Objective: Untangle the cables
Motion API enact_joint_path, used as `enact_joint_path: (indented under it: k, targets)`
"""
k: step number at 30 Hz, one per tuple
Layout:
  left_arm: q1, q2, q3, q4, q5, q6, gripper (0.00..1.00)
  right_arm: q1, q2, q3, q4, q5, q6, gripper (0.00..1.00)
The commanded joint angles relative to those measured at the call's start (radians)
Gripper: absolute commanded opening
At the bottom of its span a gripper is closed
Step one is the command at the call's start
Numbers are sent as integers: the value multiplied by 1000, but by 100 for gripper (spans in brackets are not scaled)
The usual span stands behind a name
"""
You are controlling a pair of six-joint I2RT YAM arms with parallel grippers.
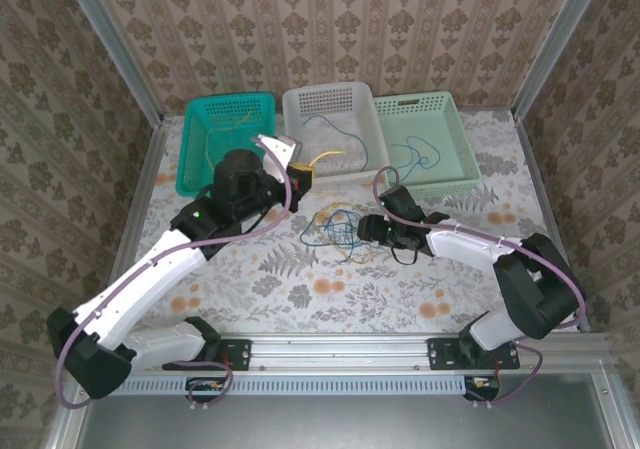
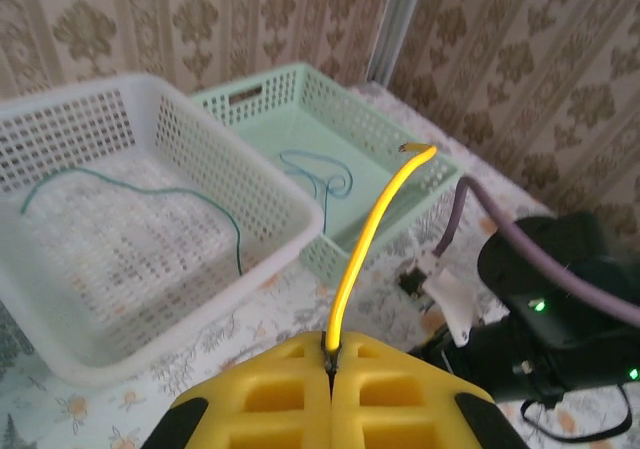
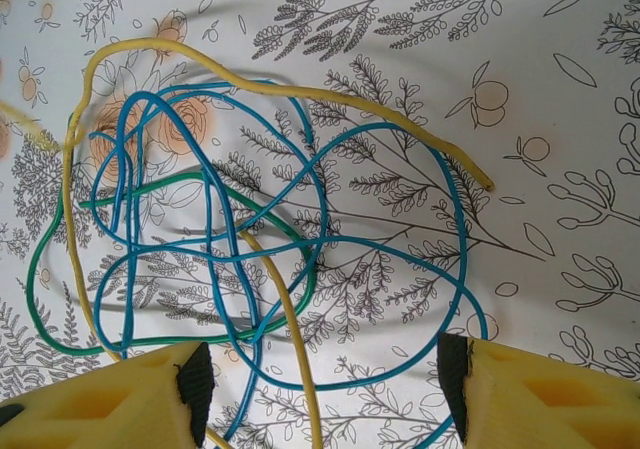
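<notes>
Yellow foam pads (image 2: 270, 394) of the left gripper (image 2: 330, 367) are clenched on a yellow cable (image 2: 362, 254). It rises from the closed jaws in a stiff arc, its free end in the air near the baskets. The right gripper (image 3: 322, 384) hangs released, jaws wide apart, just above the knot (image 3: 230, 239) lying on the counter (image 3: 560, 119).

I judge the job partly done. A dark green cable (image 2: 150, 191) lies alone in the white basket (image 2: 250, 269), and a blue cable (image 2: 315, 174) lies alone in the mint-green basket (image 2: 400, 139). What is left is the knot, where blue, green and yellow strands cross over one another. I cannot tell whether the held yellow cable runs into it.

The right wrist view lays out those crossings strand by strand; from above they read as a small scribble between the arms. The top view gives the layout instead, including a teal basket (image 1: 225, 139) with what looks like a pale strand inside. The left wrist view makes the pinch on the yellow cable plain.
</notes>
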Motion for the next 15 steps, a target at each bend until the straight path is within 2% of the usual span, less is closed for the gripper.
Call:
enact_joint_path:
  k: [1, 6, 12, 15]
  targets:
    - [12, -59, -6, 92, -38, -35, 5, 7, -20, 18, 6, -2, 10, 65]
    - [18, -110, -38, 159, -70, -72, 2, 8, -69, 12, 13, 16, -7, 64]
    - [35, -139, -17, 130, -104, -66, 2, 10, -140, 7, 13, 50, -16, 64]
    - [57, -147, -1, 124, -92, -97, 2, 15, -179, -11, 76, 28, -27, 65]
